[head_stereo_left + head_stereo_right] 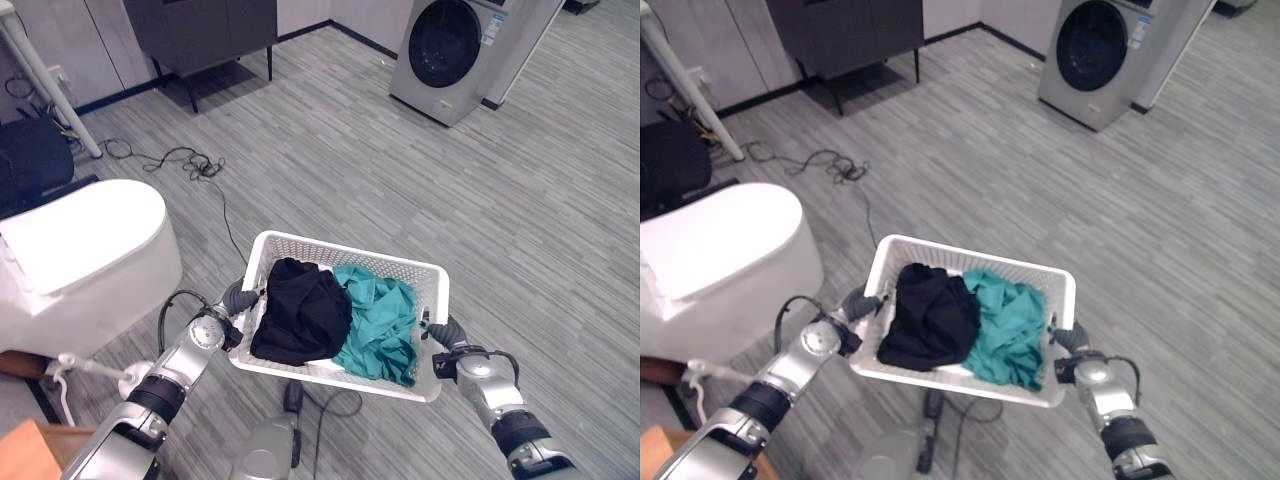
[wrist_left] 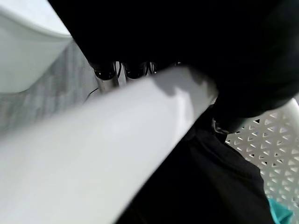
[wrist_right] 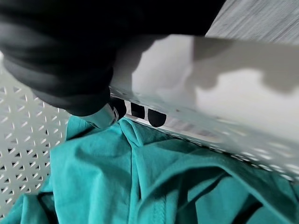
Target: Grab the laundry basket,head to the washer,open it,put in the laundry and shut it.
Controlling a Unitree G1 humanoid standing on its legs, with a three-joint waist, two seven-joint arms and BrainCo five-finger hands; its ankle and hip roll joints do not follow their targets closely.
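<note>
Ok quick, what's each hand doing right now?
Left hand: shut on the white perforated plastic laundry basket, at its rim.
Right hand: shut on the basket's opposite rim.

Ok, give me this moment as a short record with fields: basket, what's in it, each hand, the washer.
basket: white laundry basket, held off the floor between both hands
contents: black garment on the robot's left, teal garment on its right
left hand: left hand curled on the basket's left rim
right hand: right hand curled on its right rim
washer: washer ahead to the right, door shut
</note>
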